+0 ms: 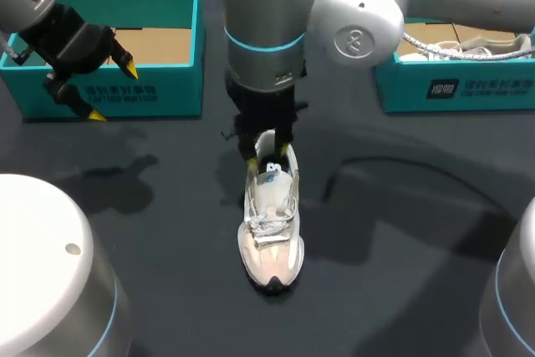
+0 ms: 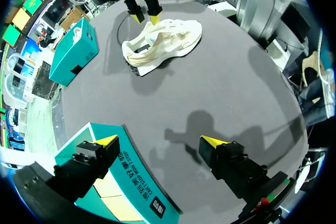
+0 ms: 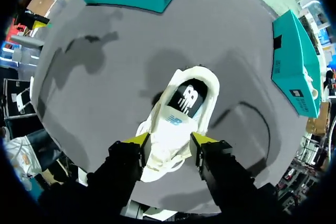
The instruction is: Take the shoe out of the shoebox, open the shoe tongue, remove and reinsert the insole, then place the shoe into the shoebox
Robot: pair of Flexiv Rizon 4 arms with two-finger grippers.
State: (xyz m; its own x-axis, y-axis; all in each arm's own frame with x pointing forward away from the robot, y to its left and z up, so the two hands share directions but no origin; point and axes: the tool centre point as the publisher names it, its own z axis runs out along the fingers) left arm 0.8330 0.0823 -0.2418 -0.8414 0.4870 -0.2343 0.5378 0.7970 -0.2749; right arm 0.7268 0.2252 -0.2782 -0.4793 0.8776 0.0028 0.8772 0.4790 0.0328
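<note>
A white mesh shoe lies on the dark table, toe toward the front edge. In the right wrist view its heel opening shows a black insole with a white logo. My right gripper hangs over the shoe's heel end, and its yellow fingertips stand apart on either side of the tongue. My left gripper is open and holds nothing. It hovers over the front wall of the left teal shoebox, which the left wrist view shows under the left gripper. The shoe lies far ahead of it.
A second teal shoebox stands at the back right with white contents and cords in it. Both boxes sit along the far edge. Dark bare table surrounds the shoe. My arms' grey bases fill the two front corners.
</note>
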